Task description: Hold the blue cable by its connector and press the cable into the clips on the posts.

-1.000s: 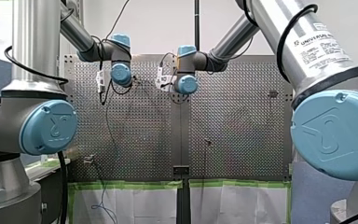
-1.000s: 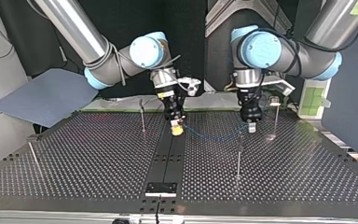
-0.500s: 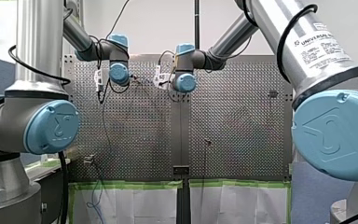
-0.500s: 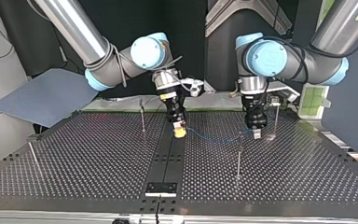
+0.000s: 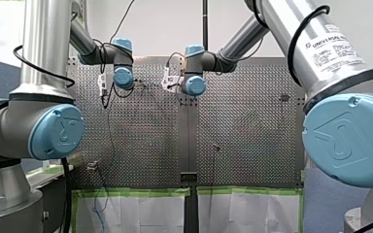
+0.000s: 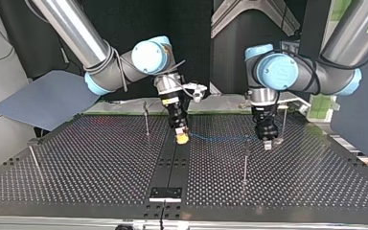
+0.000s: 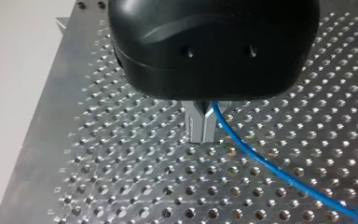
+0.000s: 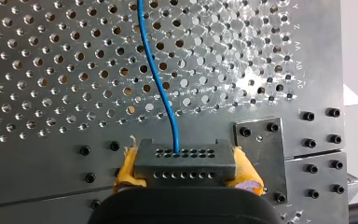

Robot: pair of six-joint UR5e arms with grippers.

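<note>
The blue cable [image 6: 225, 139] stretches nearly straight between my two grippers, low over the perforated table [image 6: 100, 167]. In the top view my right gripper [image 6: 182, 137], with yellow pads, comes in at the left. The right wrist view shows that gripper [image 8: 185, 161] shut on the dark grey connector [image 8: 185, 164], with the cable [image 8: 156, 79] leading out ahead. My left gripper [image 6: 267, 143] stands at the top view's right, between two posts. In the left wrist view its metal fingers [image 7: 202, 137] are shut on the cable [image 7: 270, 170].
Thin posts stand on the table: one [image 6: 246, 160] just beside my left gripper, one [image 6: 283, 120] behind it, one [image 6: 146, 117] near my right gripper, one [image 6: 33, 160] at the far left. A black strip [image 6: 170, 167] runs down the middle. A grey sheet [image 6: 48, 98] lies off the table's back left.
My left gripper has moved toward the top view's right and nearer the camera with the cable, and the sagging cable has been drawn nearly straight. My right gripper shifted only slightly.
</note>
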